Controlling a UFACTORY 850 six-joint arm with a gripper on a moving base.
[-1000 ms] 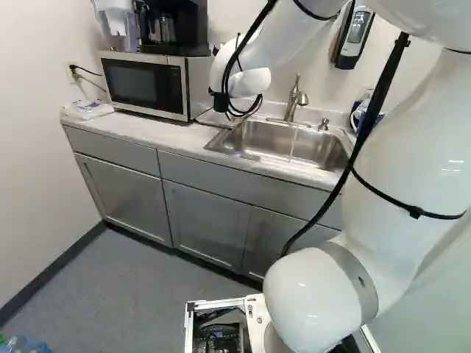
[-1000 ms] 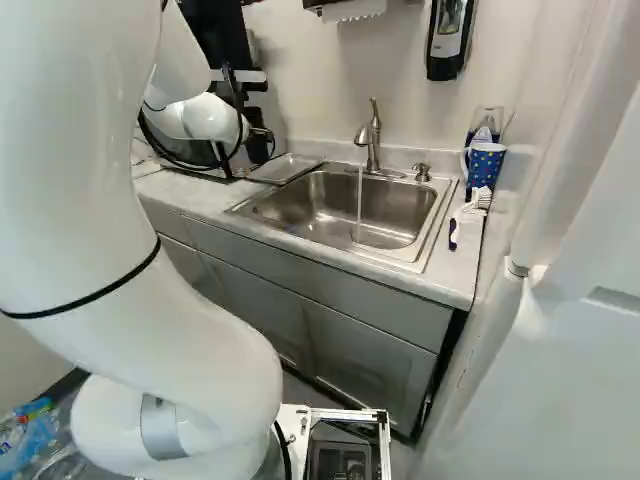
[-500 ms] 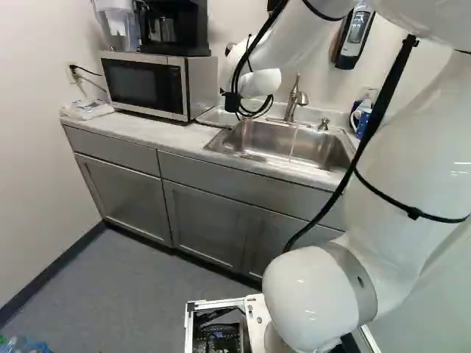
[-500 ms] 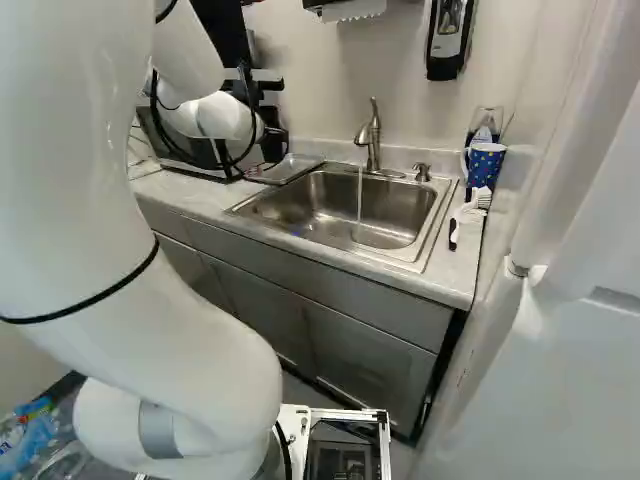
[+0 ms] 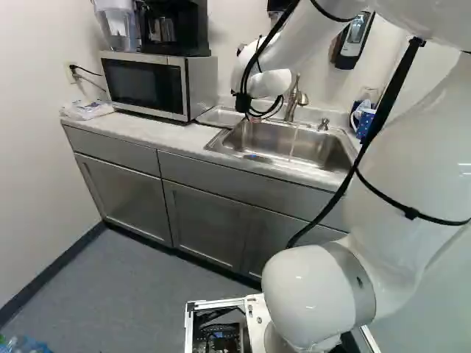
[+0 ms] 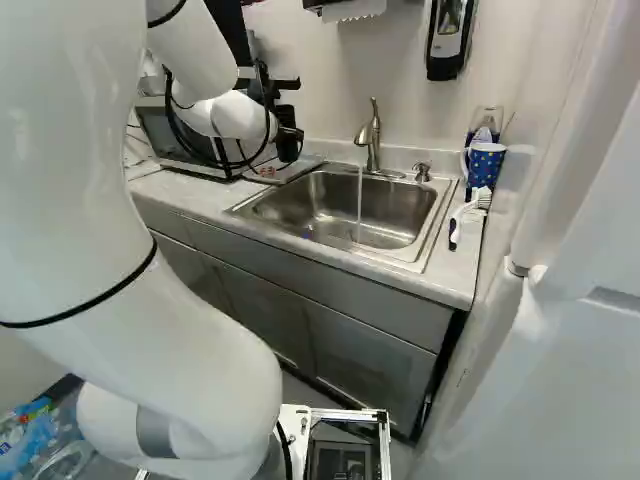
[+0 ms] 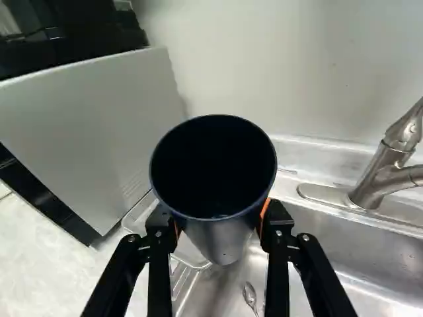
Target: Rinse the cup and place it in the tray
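Observation:
In the right base view my gripper (image 6: 288, 140) shows as a black part over the sink's far left corner. Seen from the wrist, the gripper (image 7: 220, 228) is shut on a dark blue cup (image 7: 223, 241), an orange pad at either side. The cup's open mouth faces the camera; its inside is too dark to read. Beneath and beside the cup lies a shallow tray (image 7: 137, 212), left of the sink (image 6: 425, 245) and partly hidden by cup and fingers. Water (image 6: 359, 205) runs from the faucet (image 6: 373, 140) into the sink.
A microwave (image 5: 143, 84) stands left of the tray, under a black coffee maker (image 5: 174, 29). Right of the sink are a blue dotted mug (image 6: 484, 165) and a white brush (image 6: 469, 213). A spoon (image 7: 250, 295) lies in the sink. A dispenser (image 6: 447, 40) hangs above.
The arm's wrist has moved right, from beside the microwave toward the faucet, uncovering more of the microwave in the right base view. The base has stayed still and the water keeps running.

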